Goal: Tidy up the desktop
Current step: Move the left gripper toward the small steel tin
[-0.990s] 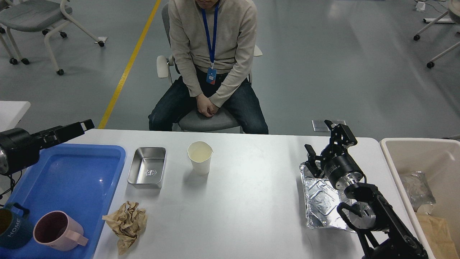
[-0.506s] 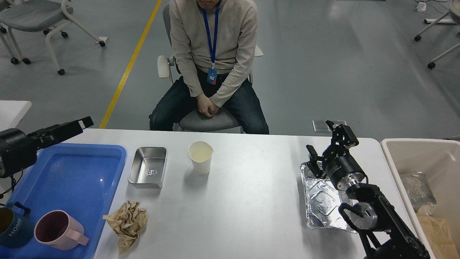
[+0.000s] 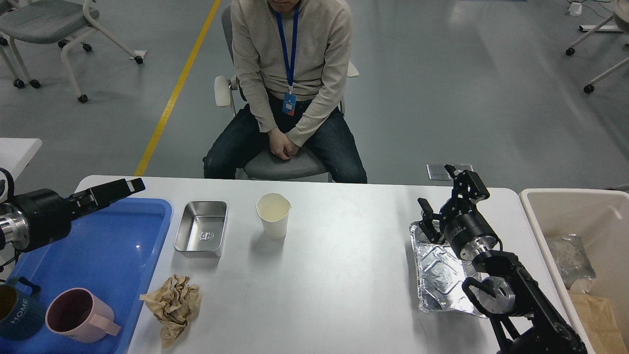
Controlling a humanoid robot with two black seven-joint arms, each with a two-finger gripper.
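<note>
Since the earlier frames, only the left gripper (image 3: 131, 185) has shifted: it now reaches slightly further right, hanging above the tray's (image 3: 105, 246) far right corner. Its fingers show as one dark bar, so I cannot tell whether they are parted or closed.

On the desktop, the tray fills the left end. At the tray's near left a dark cup (image 3: 14, 314) and a pink mug (image 3: 78, 314) stand side by side, both upright. Just right of the tray sits a metal tin (image 3: 201, 233), and nearer the front edge lies a crumpled brown paper (image 3: 173, 307). Right of the tin stands a paper cup (image 3: 273, 215), upright and well apart from everything else. Toward the desktop's right end lies a foil dish (image 3: 440, 278). The right gripper (image 3: 446, 195) hangs at the dish's far edge, fingers spread and holding nothing. Beyond the desktop's right end is a beige bin (image 3: 538, 221) with wrappings inside. Behind the desktop a person (image 3: 290, 73) sits with hands clasped.
</note>
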